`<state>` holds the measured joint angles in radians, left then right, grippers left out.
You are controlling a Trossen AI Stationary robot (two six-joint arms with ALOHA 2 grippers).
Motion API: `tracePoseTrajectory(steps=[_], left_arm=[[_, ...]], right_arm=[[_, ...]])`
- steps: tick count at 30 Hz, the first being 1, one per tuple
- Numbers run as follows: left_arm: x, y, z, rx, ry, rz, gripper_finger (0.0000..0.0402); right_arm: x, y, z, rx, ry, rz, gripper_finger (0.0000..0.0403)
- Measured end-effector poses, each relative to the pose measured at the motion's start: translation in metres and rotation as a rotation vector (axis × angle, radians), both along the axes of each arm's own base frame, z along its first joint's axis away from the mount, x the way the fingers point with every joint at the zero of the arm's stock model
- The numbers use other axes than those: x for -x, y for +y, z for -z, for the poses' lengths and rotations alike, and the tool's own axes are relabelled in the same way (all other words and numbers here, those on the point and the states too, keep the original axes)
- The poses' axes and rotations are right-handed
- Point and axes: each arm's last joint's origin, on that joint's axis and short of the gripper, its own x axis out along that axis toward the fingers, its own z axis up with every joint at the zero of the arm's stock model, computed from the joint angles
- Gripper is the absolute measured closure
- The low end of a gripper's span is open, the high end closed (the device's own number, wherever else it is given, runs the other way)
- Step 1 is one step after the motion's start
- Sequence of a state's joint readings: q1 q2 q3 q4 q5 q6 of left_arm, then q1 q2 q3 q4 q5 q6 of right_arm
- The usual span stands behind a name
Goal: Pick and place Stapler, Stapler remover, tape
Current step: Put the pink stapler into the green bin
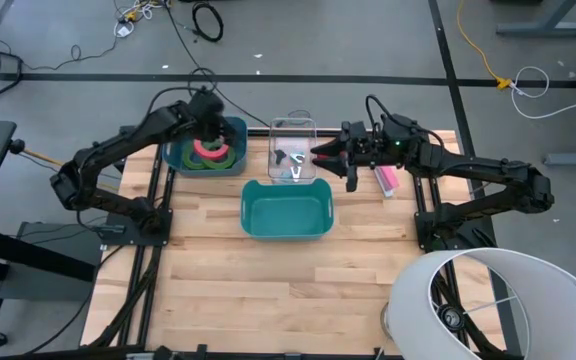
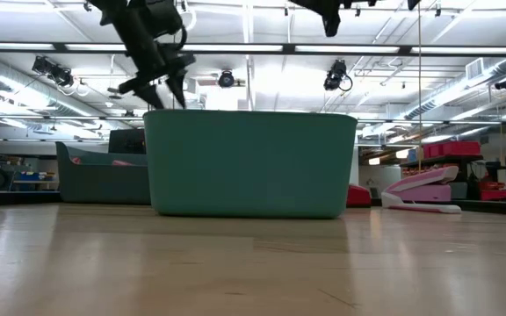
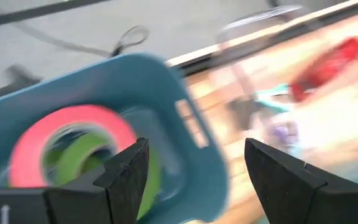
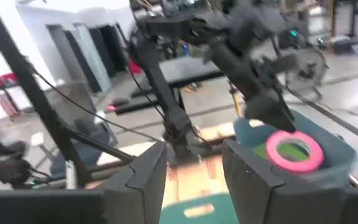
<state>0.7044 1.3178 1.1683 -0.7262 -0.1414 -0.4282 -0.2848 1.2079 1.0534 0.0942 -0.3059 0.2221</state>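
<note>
Tape: pinkish-red ring-shaped roll (image 1: 207, 149) lies atop green rolls (image 1: 208, 161) inside blue plastic bin (image 1: 236, 134), far-left of table. Left gripper (image 1: 208, 127) hovers just above the rolls, fingers spread, holding nothing. Right gripper (image 1: 320, 152) over clear plastic bin (image 1: 294, 125), fingers parted, empty. Pink stapler (image 1: 387, 179) on wooden table (image 1: 268, 280) near right arm.

The high view looks straight down on the table (image 1: 268, 290), the low view sits at tabletop level close behind the teal bin (image 2: 251, 162) at 6 o'clock, and both wrist views share the blue bin (image 3: 160, 112).
</note>
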Motion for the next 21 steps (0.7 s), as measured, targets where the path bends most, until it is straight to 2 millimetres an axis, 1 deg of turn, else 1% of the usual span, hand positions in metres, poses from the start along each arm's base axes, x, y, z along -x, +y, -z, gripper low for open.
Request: tracePoseTrajectory(steps=[5, 12, 16, 21], left_arm=[[-0.021, -0.013, -0.008, -0.061, -0.106, 0.104, 0.0133], [-0.047, -0.035, -0.02, -0.15, -0.234, 0.285, 0.0133], [-0.055, -0.042, -0.025, -0.181, -0.28, 0.322, 0.0133], [-0.057, -0.044, -0.027, -0.194, -0.3, 0.332, 0.0133]], right_arm=[[0.001, -0.002, 0.01, -0.016, 0.107, 0.08, 0.0248], [0.005, -0.003, 0.024, -0.017, 0.251, 0.149, 0.0248], [0.006, -0.004, 0.028, -0.013, 0.3, 0.191, 0.0248], [0.007, -0.006, 0.028, -0.012, 0.304, 0.253, 0.0241]])
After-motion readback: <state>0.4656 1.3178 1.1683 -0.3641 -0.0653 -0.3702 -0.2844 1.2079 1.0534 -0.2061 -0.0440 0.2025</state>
